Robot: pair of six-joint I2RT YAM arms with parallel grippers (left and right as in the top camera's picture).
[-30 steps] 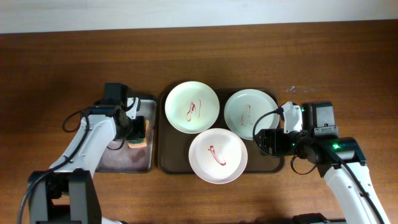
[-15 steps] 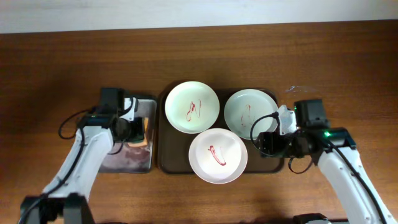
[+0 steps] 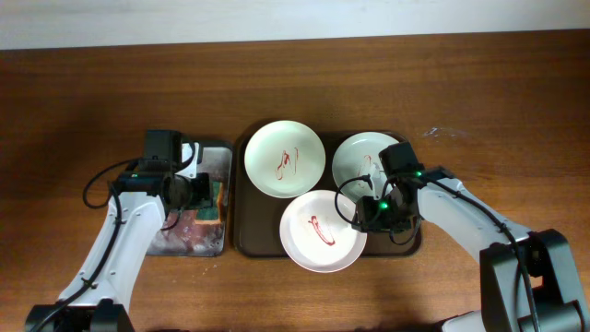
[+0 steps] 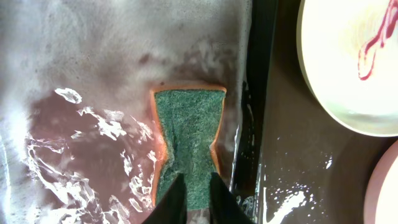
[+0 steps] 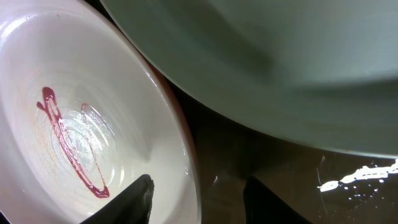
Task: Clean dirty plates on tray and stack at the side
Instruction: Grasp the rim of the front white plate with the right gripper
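Left claw was empty and starting to open just above the green-topped sponge, which stretched ahead of it in the wet metal pan. Right claw stood part open, straddling the rim of the white plate, red sauce streak to its left and pale green plate just beyond, both plates on the brown tray.

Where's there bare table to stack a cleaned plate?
Bare table lies right of the tray and along the far strip behind it. The tray itself is crowded: three plates fill it, with the right gripper at the white plate.
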